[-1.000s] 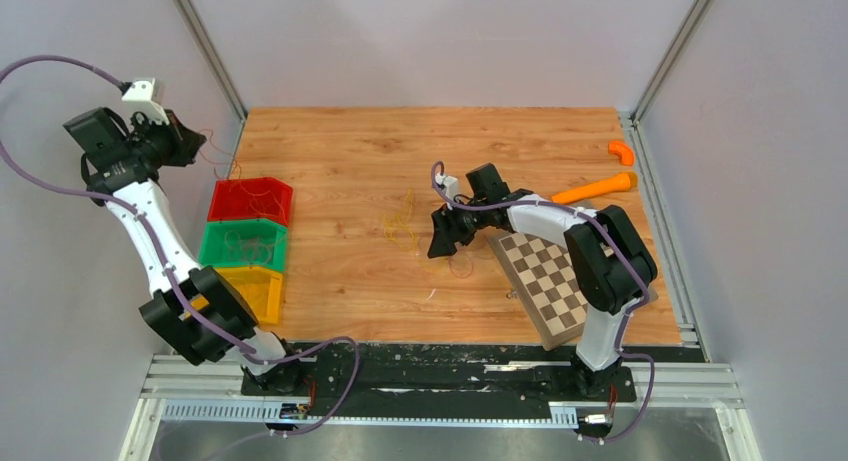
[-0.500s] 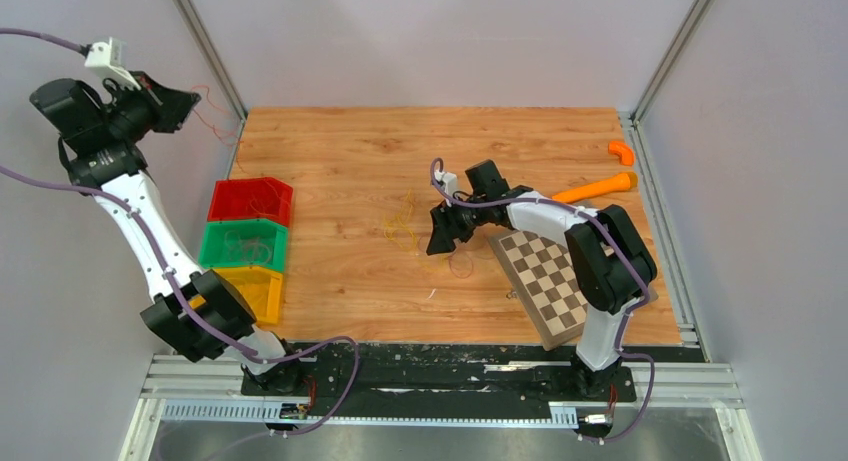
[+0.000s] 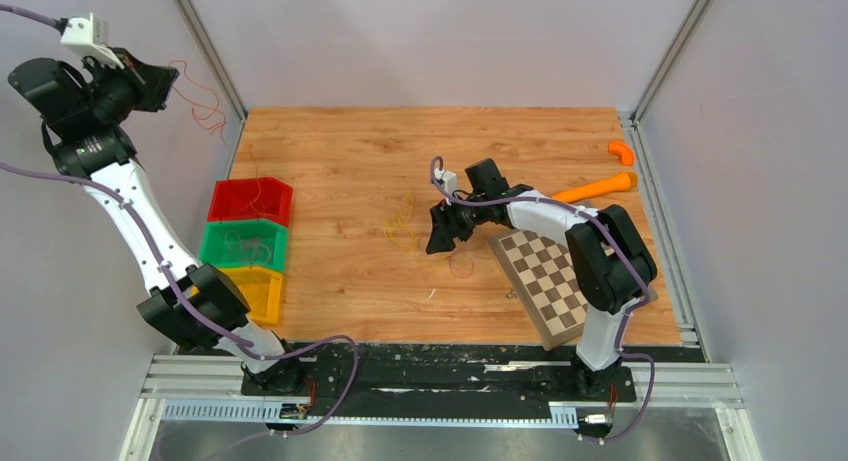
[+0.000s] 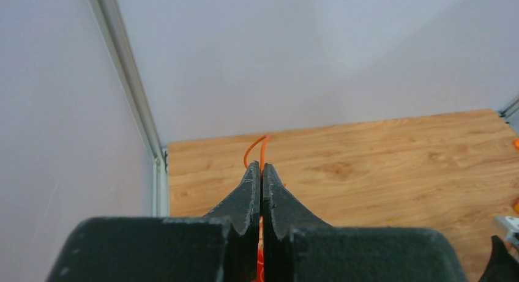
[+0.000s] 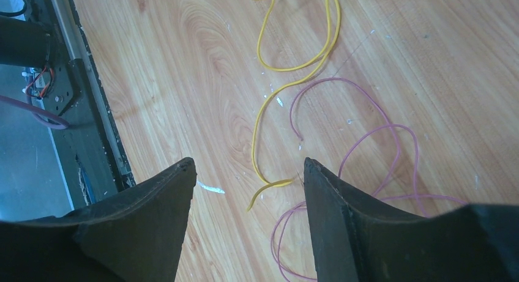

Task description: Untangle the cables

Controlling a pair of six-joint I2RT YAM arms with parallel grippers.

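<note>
My left gripper (image 3: 158, 79) is raised high by the left wall and is shut on a thin orange cable (image 3: 205, 111) that dangles from it. In the left wrist view the jaws (image 4: 262, 164) are pressed together with the orange cable (image 4: 256, 147) looping out of the tips. My right gripper (image 3: 437, 243) is open and low over the table middle. In the right wrist view its fingers (image 5: 248, 166) straddle the end of a yellow cable (image 5: 264, 120), not touching it, with a thin purple cable (image 5: 392, 144) beside it. The yellow cable (image 3: 403, 226) also shows from above.
Red (image 3: 252, 182), green (image 3: 245, 223) and yellow (image 3: 262, 293) bins stand in a column at the left; thin strands lie in the green one. A chessboard (image 3: 545, 281) lies under the right arm. An orange stick (image 3: 595, 189) and an orange elbow piece (image 3: 622, 151) lie at the far right.
My left gripper has risen and moved further left with the orange cable, its lower end still trailing into the red bin. The right gripper has barely moved.
</note>
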